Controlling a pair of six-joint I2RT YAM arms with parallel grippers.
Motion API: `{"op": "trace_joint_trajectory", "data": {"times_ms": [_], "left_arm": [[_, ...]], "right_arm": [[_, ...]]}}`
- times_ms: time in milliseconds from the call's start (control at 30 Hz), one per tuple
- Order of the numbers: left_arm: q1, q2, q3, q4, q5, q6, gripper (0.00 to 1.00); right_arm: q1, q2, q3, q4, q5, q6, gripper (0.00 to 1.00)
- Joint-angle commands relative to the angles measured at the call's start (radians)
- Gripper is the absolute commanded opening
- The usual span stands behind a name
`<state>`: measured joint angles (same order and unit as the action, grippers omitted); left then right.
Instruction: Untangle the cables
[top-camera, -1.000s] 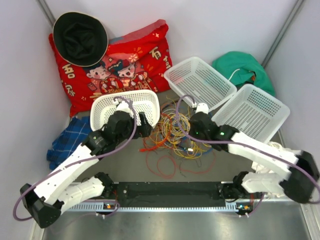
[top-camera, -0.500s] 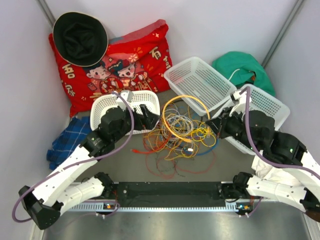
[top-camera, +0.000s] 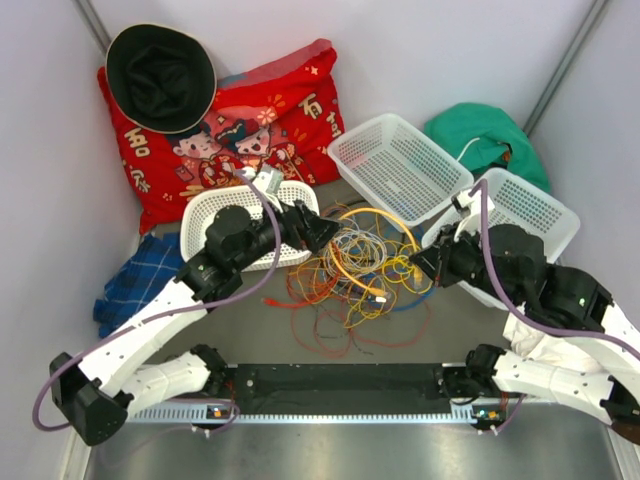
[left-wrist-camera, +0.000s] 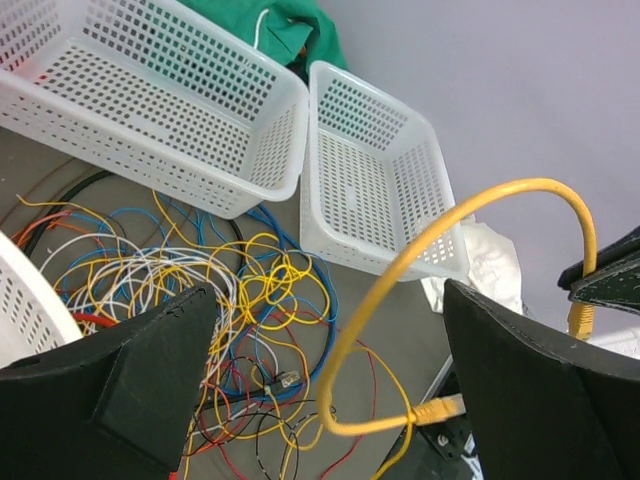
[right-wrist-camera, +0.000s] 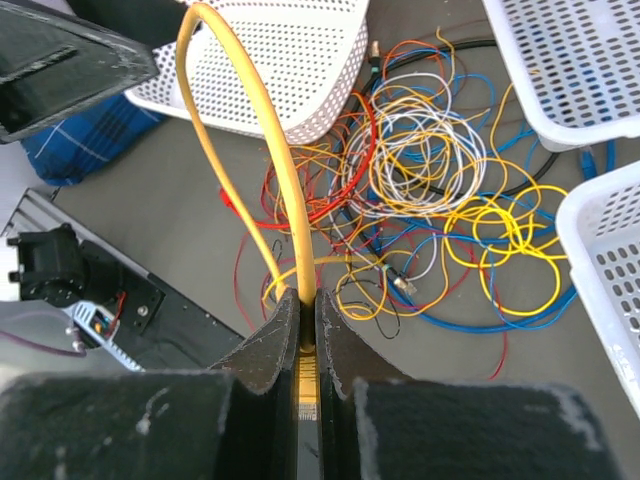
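Observation:
The cables (top-camera: 350, 275) lie in a loose tangle of red, orange, yellow, blue and white wires on the grey table between the arms. My right gripper (top-camera: 420, 266) is shut on one end of a thick yellow cable (top-camera: 372, 216), which arches up out of the pile. In the right wrist view the shut gripper (right-wrist-camera: 307, 300) pinches that yellow cable (right-wrist-camera: 260, 130) just above its plug. My left gripper (top-camera: 316, 233) hovers open over the left side of the pile. In the left wrist view the yellow loop (left-wrist-camera: 400, 270) hangs in front of the open gripper (left-wrist-camera: 325, 300), touching neither finger.
An oval white basket (top-camera: 212, 215) sits under my left arm. Two rectangular white baskets (top-camera: 400, 165) (top-camera: 525, 215) stand at the back right. A red pillow (top-camera: 250, 110), a black hat (top-camera: 160, 75), green cloth (top-camera: 490, 135) and blue plaid cloth (top-camera: 135, 275) line the edges.
My right gripper pulled back to the right out of the pile, lifting the yellow cable into an arch. My left gripper swung right, over the pile towards that loop.

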<state>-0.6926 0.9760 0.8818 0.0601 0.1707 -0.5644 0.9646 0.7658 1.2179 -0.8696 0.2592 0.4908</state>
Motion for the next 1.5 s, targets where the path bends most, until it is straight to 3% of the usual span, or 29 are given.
{"op": "trace_joint_trajectory", "data": {"times_ms": [0, 133, 267, 300, 333, 400, 433, 533, 667, 800, 967, 1200, 1467], "left_arm": [[0.001, 0.05, 0.055, 0.083, 0.075, 0.063, 0.99], [0.001, 0.105, 0.088, 0.079, 0.085, 0.092, 0.94], [-0.001, 0.151, 0.123, 0.058, 0.093, 0.1, 0.35], [0.001, 0.155, 0.135, 0.052, 0.084, 0.101, 0.06], [0.001, 0.155, 0.141, 0.034, 0.073, 0.098, 0.0], [0.001, 0.141, 0.152, 0.027, 0.052, 0.098, 0.0], [0.001, 0.136, 0.158, 0.026, 0.043, 0.097, 0.0], [0.001, 0.136, 0.219, -0.034, 0.009, 0.087, 0.0], [0.001, 0.159, 0.328, -0.14, -0.062, 0.101, 0.0], [-0.001, 0.179, 0.463, -0.279, -0.157, 0.234, 0.0], [-0.001, 0.21, 0.568, -0.404, -0.234, 0.313, 0.0], [-0.001, 0.216, 0.591, -0.393, -0.197, 0.261, 0.0], [-0.001, 0.219, 0.602, -0.393, -0.189, 0.242, 0.0]], "right_arm": [[0.008, -0.013, 0.023, 0.014, -0.063, 0.006, 0.0], [0.008, -0.011, 0.042, 0.014, -0.092, 0.008, 0.0], [0.008, -0.02, 0.046, 0.001, -0.08, 0.008, 0.0], [0.008, -0.023, 0.045, -0.005, -0.065, 0.006, 0.0], [0.008, -0.031, 0.042, -0.006, -0.057, 0.006, 0.01], [0.008, -0.037, 0.031, -0.006, -0.048, 0.002, 0.3], [0.008, -0.039, 0.028, -0.006, -0.046, -0.003, 0.59], [0.008, -0.04, 0.014, -0.008, -0.029, -0.008, 0.85], [0.006, -0.042, -0.017, -0.003, 0.012, -0.008, 0.88], [0.008, -0.066, -0.081, -0.011, 0.083, -0.014, 0.88], [0.008, -0.097, -0.17, 0.027, 0.046, -0.009, 0.86], [0.008, -0.126, -0.281, 0.277, -0.041, -0.014, 0.84], [0.008, -0.027, -0.379, 0.581, -0.029, -0.043, 0.83]]}}
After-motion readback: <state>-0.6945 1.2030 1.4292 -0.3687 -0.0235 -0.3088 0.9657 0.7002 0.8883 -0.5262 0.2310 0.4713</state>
